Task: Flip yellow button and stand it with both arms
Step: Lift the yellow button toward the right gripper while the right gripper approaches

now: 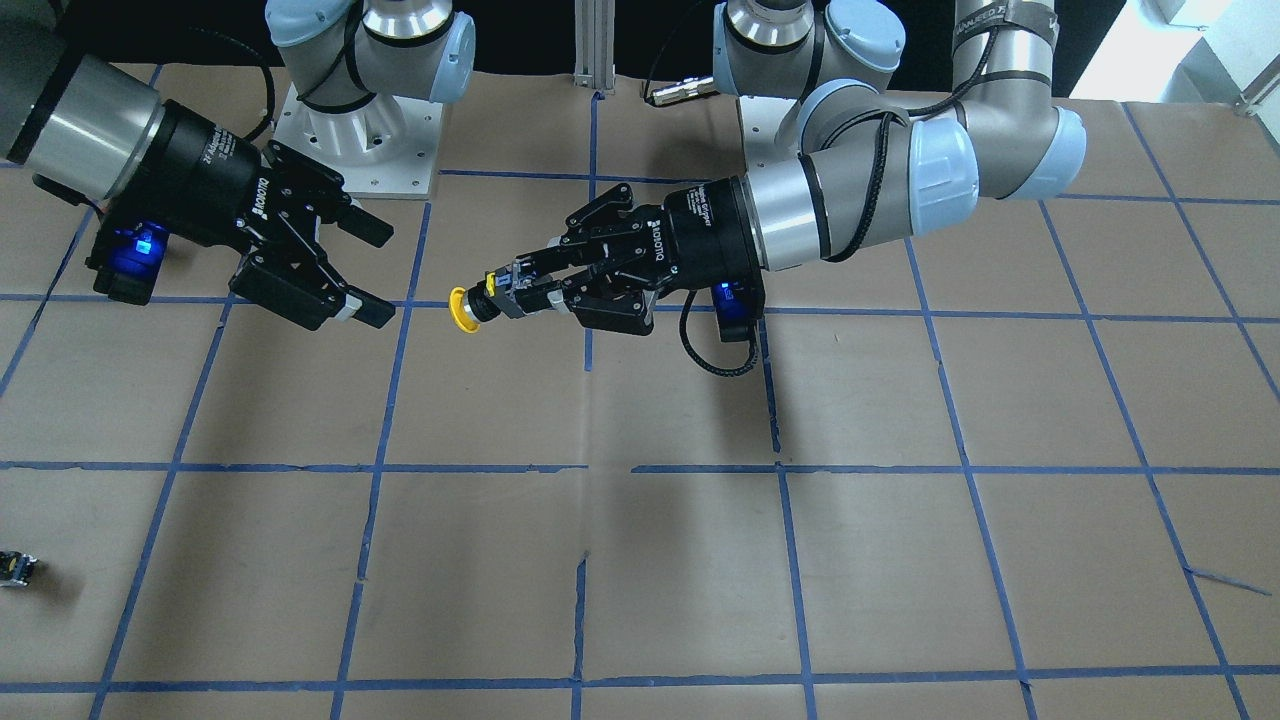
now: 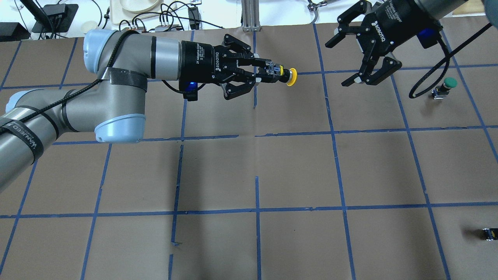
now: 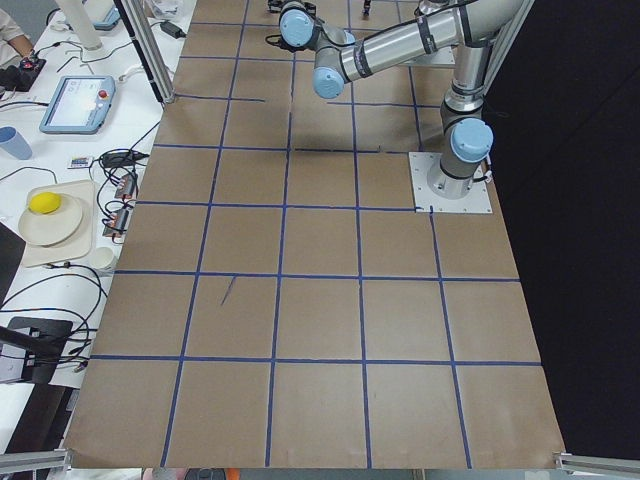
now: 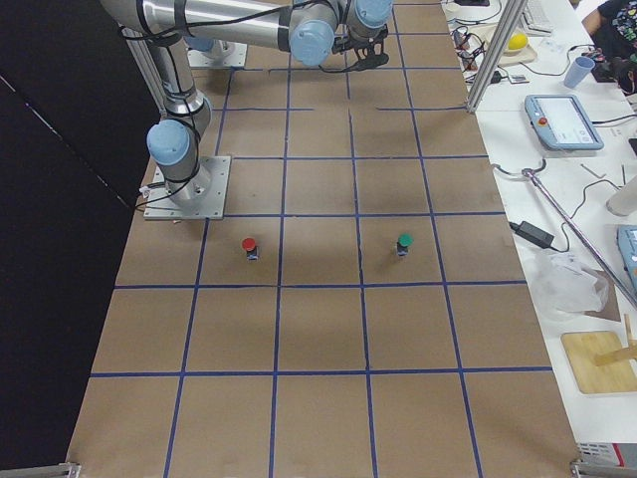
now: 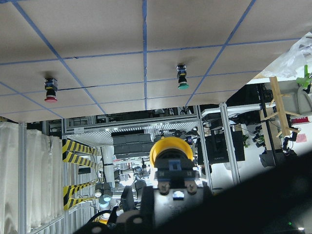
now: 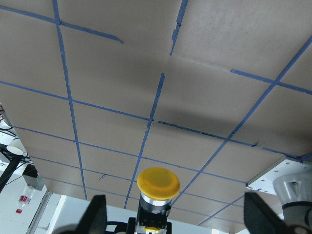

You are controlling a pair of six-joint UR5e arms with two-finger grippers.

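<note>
Closest to the left wrist lens sits the yellow button (image 5: 170,163), clamped by its base, cap pointing away. Front-facing view: the left gripper (image 1: 505,290) holds it above the table (image 1: 640,580), cap toward 9 o'clock. The right gripper (image 1: 385,273) gapes wide just beside the cap, not touching. Overhead: a green button (image 2: 446,86) stands at the right gripper's 3 o'clock.

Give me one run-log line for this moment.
left gripper: shut on yellow button, midair, cap toward right gripper | right gripper: open, apart
</note>
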